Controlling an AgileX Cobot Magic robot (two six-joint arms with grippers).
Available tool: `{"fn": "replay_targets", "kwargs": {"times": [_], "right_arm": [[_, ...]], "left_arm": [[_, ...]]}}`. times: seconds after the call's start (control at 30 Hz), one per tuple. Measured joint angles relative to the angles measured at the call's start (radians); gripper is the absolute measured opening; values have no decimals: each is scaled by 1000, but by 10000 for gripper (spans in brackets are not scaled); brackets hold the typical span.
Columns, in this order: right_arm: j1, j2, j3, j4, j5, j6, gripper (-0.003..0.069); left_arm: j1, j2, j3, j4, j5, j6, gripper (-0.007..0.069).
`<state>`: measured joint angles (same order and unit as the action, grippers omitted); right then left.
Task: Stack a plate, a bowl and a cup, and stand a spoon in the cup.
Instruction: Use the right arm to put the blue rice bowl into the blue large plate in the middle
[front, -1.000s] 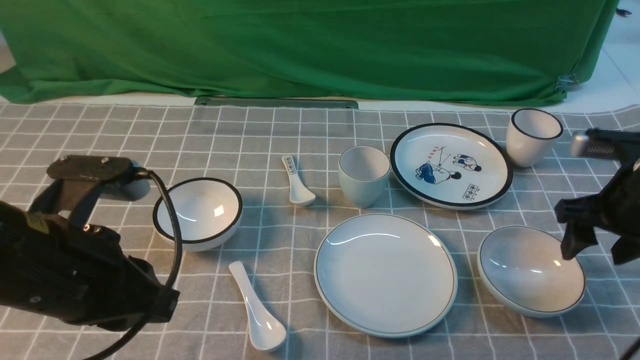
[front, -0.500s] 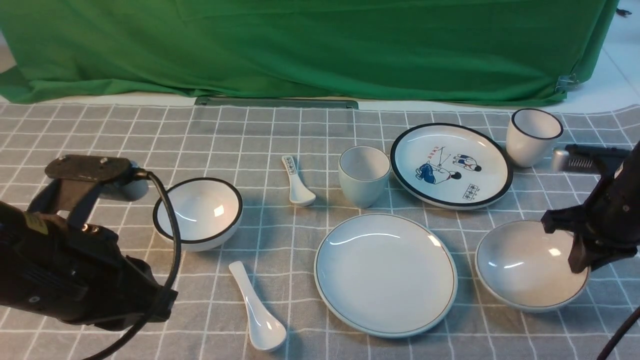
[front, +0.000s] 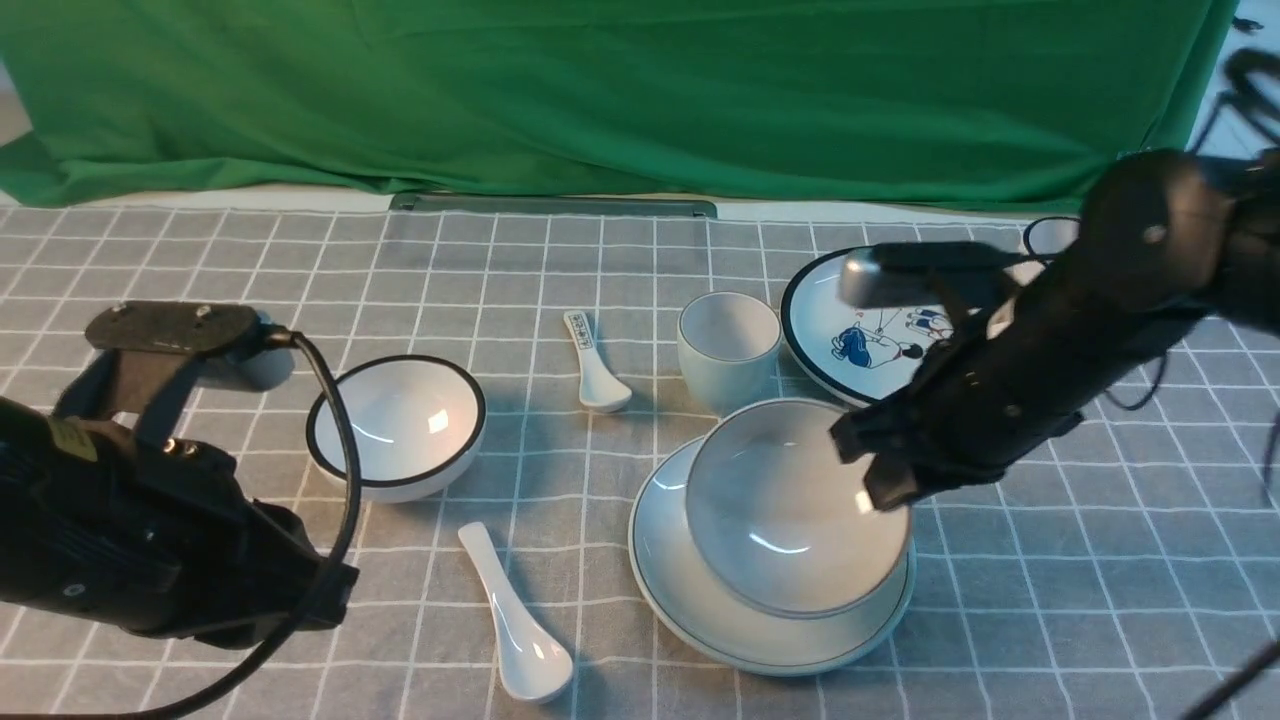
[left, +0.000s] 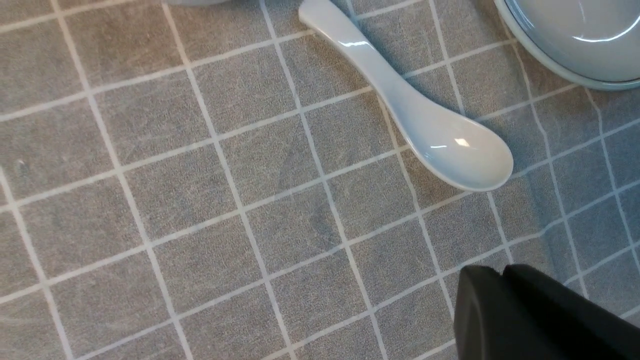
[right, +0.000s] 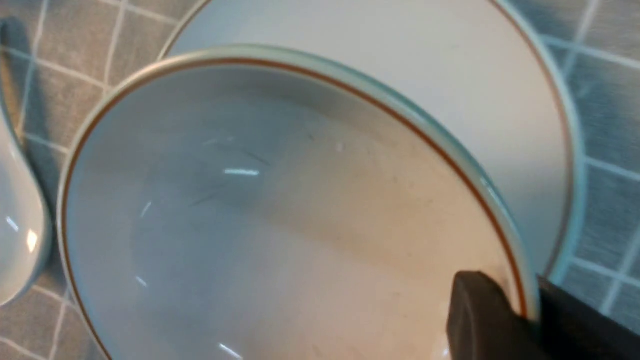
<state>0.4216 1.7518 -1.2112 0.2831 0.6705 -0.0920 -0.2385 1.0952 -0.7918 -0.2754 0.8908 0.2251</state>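
My right gripper (front: 880, 480) is shut on the right rim of the bowl (front: 790, 510), one finger inside and one outside (right: 530, 300). The bowl hangs tilted over the plate (front: 700, 600), and I cannot tell whether they touch. In the right wrist view the bowl (right: 275, 225) fills the picture with the plate (right: 450, 75) behind it. The cup (front: 728, 345) stands upright just beyond the plate. The spoon (front: 515, 620) lies flat left of the plate. In the left wrist view my left gripper (left: 500, 272) is shut and empty, hovering short of the spoon (left: 415, 120).
A black-rimmed bowl (front: 397, 425) sits at the left and a small printed spoon (front: 592, 365) lies mid-table. The cartoon plate (front: 860, 330) and a black-rimmed cup (front: 1050, 237) are partly hidden behind my right arm. Green cloth (front: 600, 90) hangs at the back.
My right gripper closed on the bowl's rim at the right of the table, lifted it and carried it left over the plate. The left arm barely moved.
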Motion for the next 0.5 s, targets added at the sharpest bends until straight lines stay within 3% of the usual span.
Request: {"fn": "replay_targets", "kwargs": {"times": [0.5], "right_arm": [[3, 141, -71, 3, -12, 9, 101]], "left_arm": [[0, 0, 0, -19, 11, 0, 17]]}}
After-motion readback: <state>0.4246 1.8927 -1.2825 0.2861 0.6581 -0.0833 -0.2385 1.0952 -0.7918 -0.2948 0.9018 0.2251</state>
